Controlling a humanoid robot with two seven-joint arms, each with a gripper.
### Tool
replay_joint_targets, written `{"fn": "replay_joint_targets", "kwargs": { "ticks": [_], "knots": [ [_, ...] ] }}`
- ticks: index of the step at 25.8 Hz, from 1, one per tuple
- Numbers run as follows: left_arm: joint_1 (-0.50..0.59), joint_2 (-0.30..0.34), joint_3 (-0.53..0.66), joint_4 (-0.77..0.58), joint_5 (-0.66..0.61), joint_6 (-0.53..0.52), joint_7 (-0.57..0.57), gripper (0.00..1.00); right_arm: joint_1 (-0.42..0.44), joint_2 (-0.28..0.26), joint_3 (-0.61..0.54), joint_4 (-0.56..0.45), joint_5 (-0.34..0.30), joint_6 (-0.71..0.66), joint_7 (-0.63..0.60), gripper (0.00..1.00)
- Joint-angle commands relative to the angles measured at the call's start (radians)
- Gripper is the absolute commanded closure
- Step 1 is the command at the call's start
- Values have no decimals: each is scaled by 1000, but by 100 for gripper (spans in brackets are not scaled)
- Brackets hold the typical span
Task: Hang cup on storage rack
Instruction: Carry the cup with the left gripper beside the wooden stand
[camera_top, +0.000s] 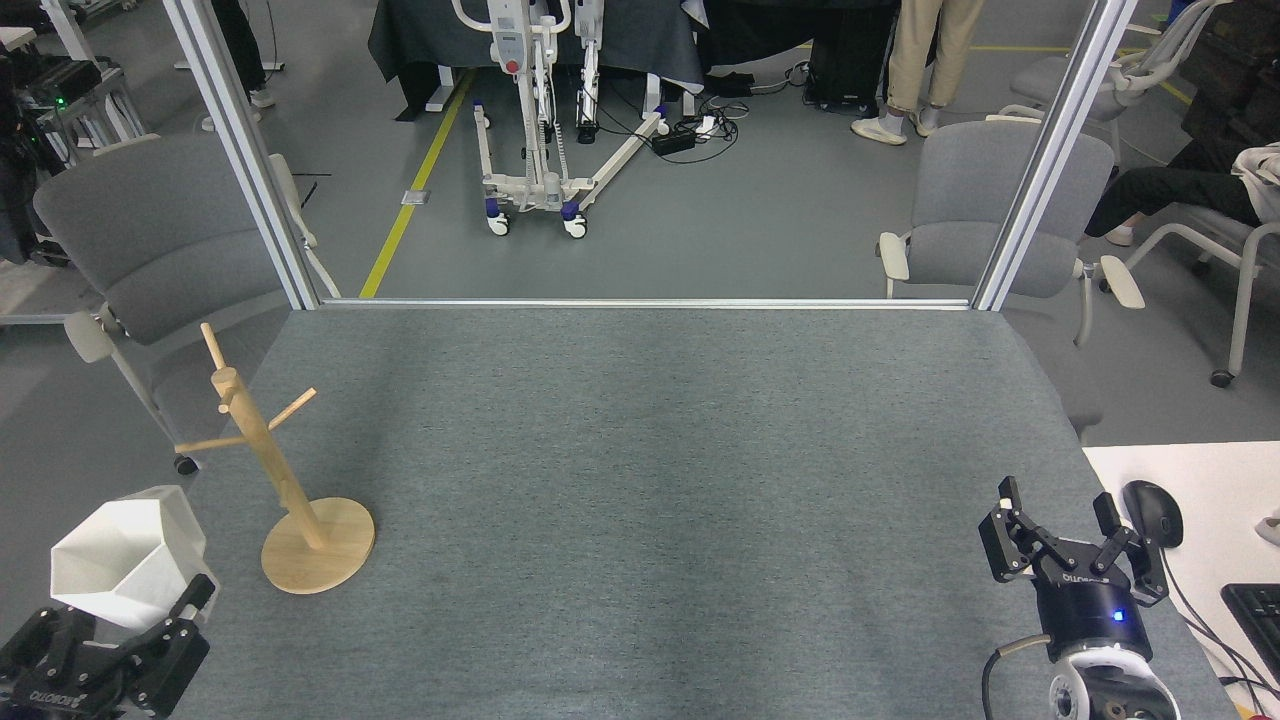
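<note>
Left arm: it comes in at the bottom corner, well to the left of the storage rack (285, 470), low in the frame, with only the gripper end showing.
Left gripper (130, 625): the black fingers point up and away from the robot and pinch the lower part of the cup between them; one finger (190, 600) shows against the cup's right side.
Cup (120, 555): white and faceted, open hexagonal mouth facing up and slightly toward the viewer, held off the left edge of the table (640, 480), to the left of the rack and level with its base, not touching it.
Storage rack: pale wood, standing upright on its round disc base near the table's left edge; its pegs are bare.
Right arm: it rises from the bottom edge, far to the right of the rack, wrist upright.
Right gripper (1070, 535): the fingers are spread in a V with nothing between them, poised over the table's right edge.
Beside the right gripper: a black computer mouse (1152, 512) on a white desk.
</note>
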Motion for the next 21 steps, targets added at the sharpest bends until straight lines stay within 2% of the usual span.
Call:
{"fn": "replay_joint_targets", "kwargs": {
  "ticks": [1, 4, 9, 18, 21],
  "knots": [
    [-6, 2, 34, 9, -28, 78, 4, 100, -2, -5, -1, 1, 2, -23, 1, 0],
    [-57, 2, 32, 13, -95, 161, 4, 100, -3, 0, -1, 4, 8, -16, 24, 0],
    [-170, -6, 12, 67, -288, 245, 5, 100, -7, -2, -1, 4, 2, -20, 75, 0],
    [-184, -21, -127, 78, -388, 351, 5, 100, -7, -20, -6, 15, 2, -17, 76, 0],
    [-184, -23, -139, 79, -391, 377, 5, 100, -3, -22, -6, 16, -1, -25, 76, 0]
  ]
}}
